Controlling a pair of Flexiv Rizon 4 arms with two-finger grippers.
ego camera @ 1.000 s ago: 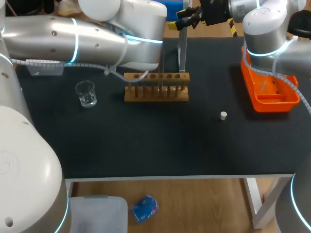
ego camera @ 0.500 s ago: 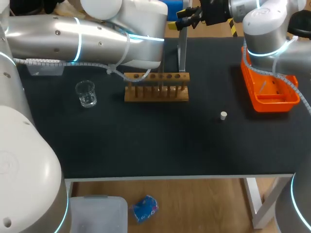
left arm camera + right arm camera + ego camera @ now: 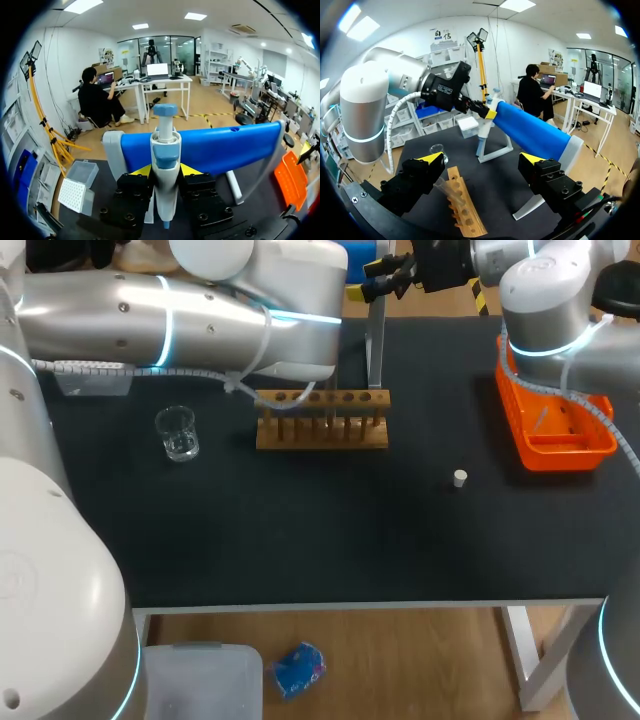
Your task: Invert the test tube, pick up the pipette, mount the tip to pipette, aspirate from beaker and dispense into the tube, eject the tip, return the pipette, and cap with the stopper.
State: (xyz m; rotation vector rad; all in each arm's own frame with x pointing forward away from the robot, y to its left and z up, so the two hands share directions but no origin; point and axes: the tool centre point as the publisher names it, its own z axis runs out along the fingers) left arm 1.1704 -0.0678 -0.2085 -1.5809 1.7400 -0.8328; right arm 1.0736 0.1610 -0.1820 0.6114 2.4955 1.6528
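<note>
Our left gripper (image 3: 165, 171) had its fingers closed on the pipette (image 3: 165, 150), which stood upright on the blue stand (image 3: 225, 145) at the table's back. Our right gripper (image 3: 481, 160) hung nearby with its fingers wide apart, holding nothing, behind the wooden rack (image 3: 322, 430). The beaker (image 3: 178, 435) stood left of the rack and the stopper (image 3: 459, 478) lay to its right.

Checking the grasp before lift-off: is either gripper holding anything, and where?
The left gripper grips the pipette by its upper body; the right gripper holds nothing.
</note>
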